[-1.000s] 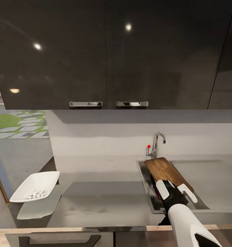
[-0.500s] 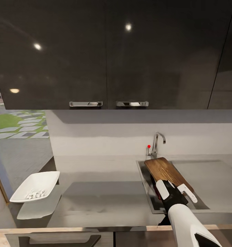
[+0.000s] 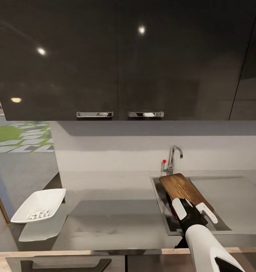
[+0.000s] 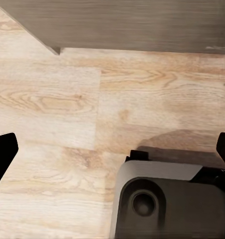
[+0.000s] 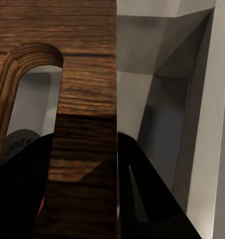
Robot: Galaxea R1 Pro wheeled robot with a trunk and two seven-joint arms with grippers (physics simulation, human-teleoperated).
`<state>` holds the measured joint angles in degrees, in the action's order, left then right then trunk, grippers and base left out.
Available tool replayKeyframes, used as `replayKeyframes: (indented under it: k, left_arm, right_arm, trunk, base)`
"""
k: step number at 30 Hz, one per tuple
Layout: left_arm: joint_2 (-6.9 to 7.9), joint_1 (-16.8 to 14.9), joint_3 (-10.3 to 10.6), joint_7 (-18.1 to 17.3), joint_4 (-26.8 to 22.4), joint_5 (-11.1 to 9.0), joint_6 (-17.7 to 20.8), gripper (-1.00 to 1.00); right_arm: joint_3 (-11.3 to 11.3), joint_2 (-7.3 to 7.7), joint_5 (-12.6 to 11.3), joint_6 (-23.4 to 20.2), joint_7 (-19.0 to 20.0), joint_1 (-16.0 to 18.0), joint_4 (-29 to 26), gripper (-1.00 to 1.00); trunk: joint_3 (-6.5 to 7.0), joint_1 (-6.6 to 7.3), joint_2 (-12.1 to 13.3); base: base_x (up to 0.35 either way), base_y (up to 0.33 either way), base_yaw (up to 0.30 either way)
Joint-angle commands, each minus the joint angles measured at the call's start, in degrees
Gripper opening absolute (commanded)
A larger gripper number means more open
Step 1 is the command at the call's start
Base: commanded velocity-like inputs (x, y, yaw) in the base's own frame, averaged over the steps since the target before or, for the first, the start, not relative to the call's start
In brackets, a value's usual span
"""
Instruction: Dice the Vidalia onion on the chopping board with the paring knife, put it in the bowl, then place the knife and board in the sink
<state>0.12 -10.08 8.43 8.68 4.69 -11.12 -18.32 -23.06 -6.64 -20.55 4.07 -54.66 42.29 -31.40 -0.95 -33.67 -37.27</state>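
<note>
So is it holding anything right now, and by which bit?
Yes: the right gripper grips the chopping board at its slotted handle end, over the sink.

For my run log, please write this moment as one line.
right gripper: shut on chopping board | board: tilted over sink | diced onion: in bowl | left gripper: open, above floor

The board [image 3: 182, 189] is dark brown with streaky grain. The bowl [image 3: 39, 204] is glossy white, holding white onion bits [image 3: 39, 214]. The table [image 3: 112, 219] is shiny grey, the tap knob [image 3: 164, 161] red, the floor [image 4: 67, 99] pale oak.
</note>
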Motion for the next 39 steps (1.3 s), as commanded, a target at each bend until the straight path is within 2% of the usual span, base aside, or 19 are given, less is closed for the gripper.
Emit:
replayKeyframes:
  k: [1, 16, 28, 35, 39]
  left_arm:
    - [-0.03, 0.3, 0.5, 0.0, 0.2, -0.5, -0.4, 1.00]
    - [0.05, 1.3, 0.5, 0.0, 0.2, -0.5, -0.4, 1.00]
    - [0.14, 1.4, 0.5, 0.0, 0.2, -0.5, -0.4, 1.00]
    - [0.08, 1.4, 0.5, -0.1, 0.1, -0.5, -0.3, 1.00]
    - [0.08, 1.4, 0.5, -0.1, 0.1, -0.5, -0.3, 1.00]
  right_arm:
    - [-0.2, -0.04, -0.3, 0.4, 0.0, 0.1, -0.1, -1.00]
    - [-0.2, -0.04, -0.3, 0.4, 0.0, 0.0, -0.1, -1.00]
    - [-0.3, -0.02, -0.2, 0.3, 0.1, 0.0, 0.4, -1.00]
    - [-0.6, 0.59, -0.1, 2.1, 0.3, 0.0, 6.8, -1.00]
    - [-3.0, 0.73, 0.1, 4.7, 0.3, 0.0, 9.7, -1.00]
  trunk:
    - [-0.10, -0.02, -0.1]
    - [-0.10, -0.02, -0.1]
    - [-0.10, -0.02, -0.1]
    - [-0.10, -0.02, -0.1]
    - [-0.10, -0.02, -0.1]
  base:
    - [0.000, 0.000, 0.000]
    - [0.009, 0.000, 0.000]
    - [0.232, 0.000, 0.000]
    - [0.105, 0.000, 0.000]
    - [0.006, 0.000, 0.000]
